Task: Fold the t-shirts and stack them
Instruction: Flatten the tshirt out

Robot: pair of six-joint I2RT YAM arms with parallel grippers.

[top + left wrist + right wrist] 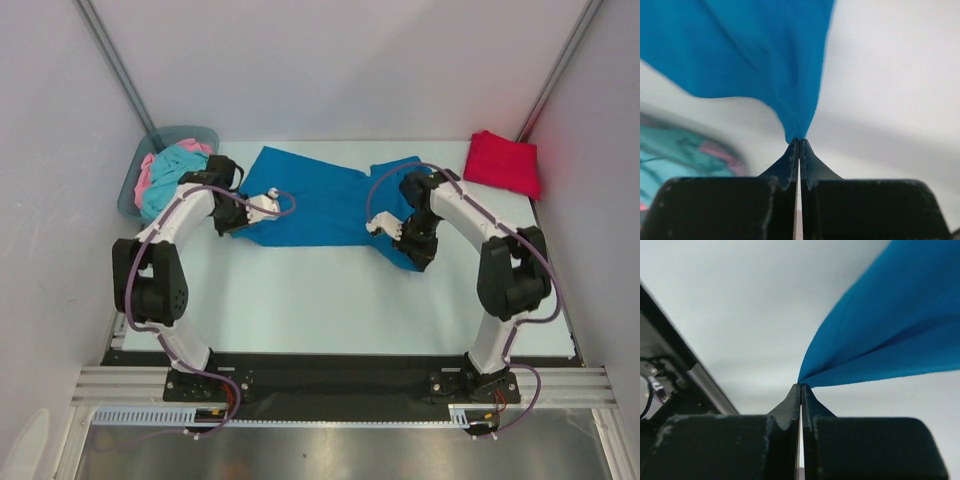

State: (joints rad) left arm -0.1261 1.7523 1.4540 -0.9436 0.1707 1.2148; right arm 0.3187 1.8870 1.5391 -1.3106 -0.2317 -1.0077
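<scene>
Two hands at work on one blue t-shirt (320,200), spread across the far middle of the counter (320,300) in the top view. Left hand (268,206) at the shirt's left edge, right hand (386,227) at its near right corner, probably to stretch the cloth between them for a fold. Red t-shirt (503,163) in a compact fold at far right, well apart, likely the start of the stack. Turquoise t-shirt (172,178) and pink t-shirt (146,172) heaped in the bin (128,200) at far left, not yet folded. Fingertips too small from up here; grip not readable in this view.

From the left wrist: left hand (799,142) pressed together on a gathered point of blue cloth, with fabric fanning up and away from the tips. Blurred turquoise and pink at lower left, too soft to make out beyond colour.

From the right wrist: right hand (801,386) likewise pressed together, pinching a corner of the same blue t-shirt, cloth drawn toward upper right. Most of the shirt cut off by the frame edge, so no telling from here how flat the rest lies.
</scene>
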